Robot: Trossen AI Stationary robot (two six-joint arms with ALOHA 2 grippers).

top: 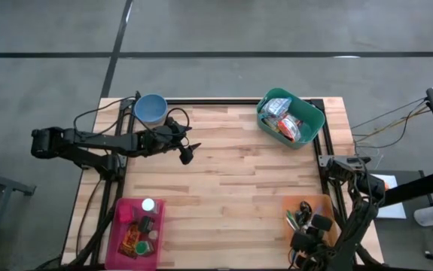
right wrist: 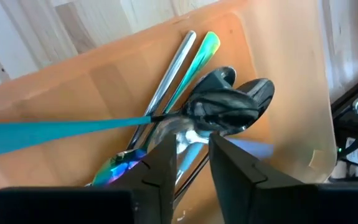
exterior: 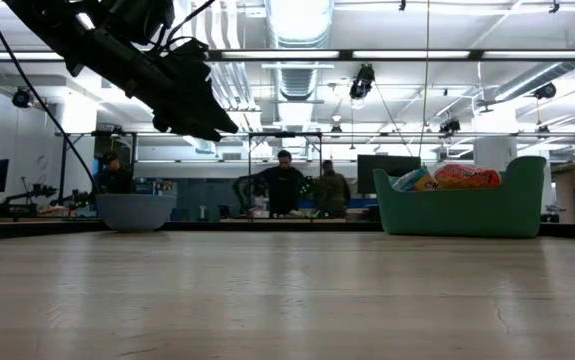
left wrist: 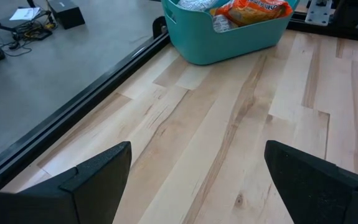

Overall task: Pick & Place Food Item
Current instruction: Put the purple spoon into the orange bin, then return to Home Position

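- Step in hand, as judged: approach only; no food item is picked yet.
- Left gripper is hovering over the table at about 10 o'clock, fingers spread wide, nothing held.
- Food packets are seen in the teal bin at 1 o'clock.
- Right gripper is down in the orange tray at 5 o'clock among spoons; fingers stand narrowly apart; a grip cannot be told.
- Next move: a left reach towards the bin is called for.
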